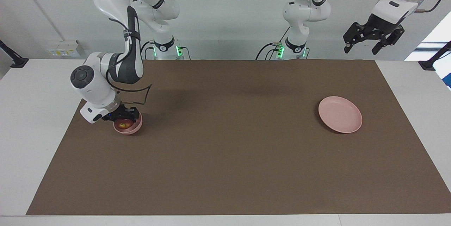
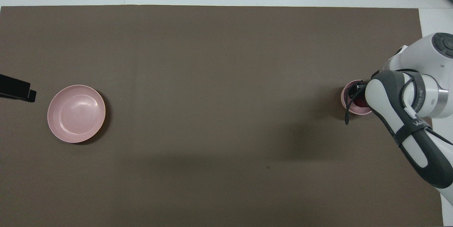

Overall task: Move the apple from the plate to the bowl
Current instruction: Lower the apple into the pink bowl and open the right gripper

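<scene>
A brown mat (image 1: 225, 148) covers most of my white tabletop (image 1: 31, 131), and the wide middle stretch of it lies bare between the two pink dishes. Taking the bowl (image 1: 129, 126) as my landmark: it sits on the mat toward my right arm's end, close to the mat's edge there, with a strip of bare tabletop just past that edge. The plate (image 1: 340, 114) rests well apart from the bowl, toward my left arm's end of the mat, with nothing on it.

My right pincer (image 1: 121, 116) is down at the bowl's rim, on the side nearer my base, its tips well apart. The apple (image 1: 123, 124) lies inside the bowl, directly under and against those tips; from above my own forearm hides most of it, and only a dark red sliver (image 2: 360, 102) shows within the bowl (image 2: 348, 94). Whether the tips pinch the apple or only rest on it I cannot tell.

My left pincer (image 1: 374, 39) hangs high in the air, well away from the bowl, above the mat near the plate, fingers spread open and holding nothing.
</scene>
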`<state>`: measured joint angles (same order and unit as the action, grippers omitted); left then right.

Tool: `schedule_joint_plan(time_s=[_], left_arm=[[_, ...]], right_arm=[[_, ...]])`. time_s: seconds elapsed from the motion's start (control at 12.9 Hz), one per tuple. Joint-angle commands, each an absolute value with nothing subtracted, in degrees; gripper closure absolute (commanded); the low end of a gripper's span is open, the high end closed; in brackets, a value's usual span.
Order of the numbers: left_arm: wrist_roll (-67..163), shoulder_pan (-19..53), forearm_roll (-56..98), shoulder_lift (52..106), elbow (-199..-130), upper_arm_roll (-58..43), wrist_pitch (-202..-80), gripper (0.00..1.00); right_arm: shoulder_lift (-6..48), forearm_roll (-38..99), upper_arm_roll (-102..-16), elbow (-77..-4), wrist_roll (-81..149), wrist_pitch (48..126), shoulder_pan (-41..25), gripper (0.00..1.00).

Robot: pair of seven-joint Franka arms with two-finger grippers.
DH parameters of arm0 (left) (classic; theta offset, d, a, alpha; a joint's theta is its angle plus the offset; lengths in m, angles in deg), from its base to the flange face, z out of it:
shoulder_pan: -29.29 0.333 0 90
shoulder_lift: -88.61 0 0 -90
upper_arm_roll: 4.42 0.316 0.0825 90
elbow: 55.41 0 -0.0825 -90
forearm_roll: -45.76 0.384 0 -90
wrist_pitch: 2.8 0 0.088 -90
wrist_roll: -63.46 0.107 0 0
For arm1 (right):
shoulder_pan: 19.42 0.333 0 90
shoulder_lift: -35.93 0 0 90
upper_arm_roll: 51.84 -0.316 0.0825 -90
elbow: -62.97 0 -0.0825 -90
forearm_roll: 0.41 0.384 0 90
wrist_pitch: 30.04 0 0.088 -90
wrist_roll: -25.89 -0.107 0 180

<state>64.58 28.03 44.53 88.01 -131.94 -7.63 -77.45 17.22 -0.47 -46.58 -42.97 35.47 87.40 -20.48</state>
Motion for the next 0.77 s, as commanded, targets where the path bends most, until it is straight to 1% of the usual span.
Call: schedule_joint_plan(time_s=[0.0, 0.69], left_arm=[[64.34, 27.35, 45.68, 91.95, -136.44, -7.06, -76.72, 0.0], [64.34, 28.15, 45.67, 91.6, -135.92, -6.97, -76.89, 0.0]], right_arm=[[16.94, -1.55, -47.1, -42.76, 35.13, 88.61, -20.82, 1.0], [16.77, -1.55, -47.18, -43.46, 35.03, 88.79, -20.74, 1.0]])
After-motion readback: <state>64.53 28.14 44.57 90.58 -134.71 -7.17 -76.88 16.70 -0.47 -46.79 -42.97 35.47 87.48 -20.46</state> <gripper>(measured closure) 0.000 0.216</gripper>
